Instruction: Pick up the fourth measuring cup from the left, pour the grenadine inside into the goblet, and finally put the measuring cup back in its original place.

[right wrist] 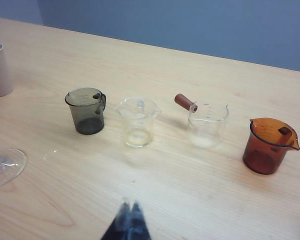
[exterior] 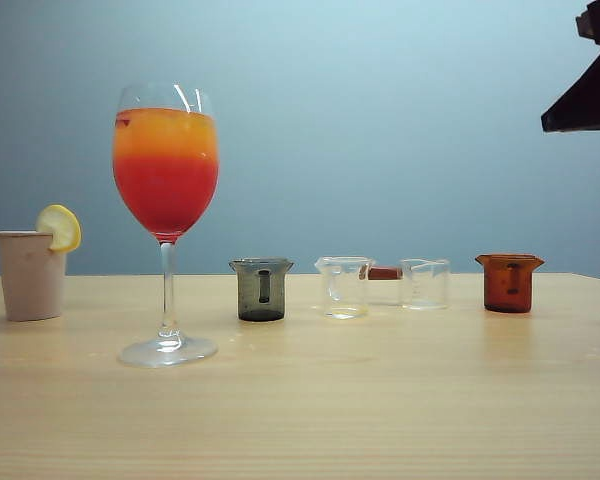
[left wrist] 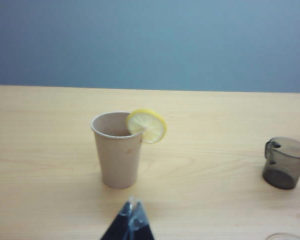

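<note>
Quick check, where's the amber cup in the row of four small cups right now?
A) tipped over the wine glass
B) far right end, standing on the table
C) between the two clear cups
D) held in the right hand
B: the amber cup stands upright on the table at the right end of the row, past both clear cups, with no hand on it.

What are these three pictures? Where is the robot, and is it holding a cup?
It is a robot with two arms, and each arm ends in a pincer. One picture is from a camera beside the table; the dark shape at its top right looks like part of an arm. The other two come from cameras on the wrists, so you see each pincer's tip: the left pincer near a beige cup with a lemon slice, the right pincer above four little measuring cups. Both pincers are shut and hold nothing. On the table stands a tall goblet with a red and orange drink, then a grey cup, two clear cups, and an amber cup.
</note>
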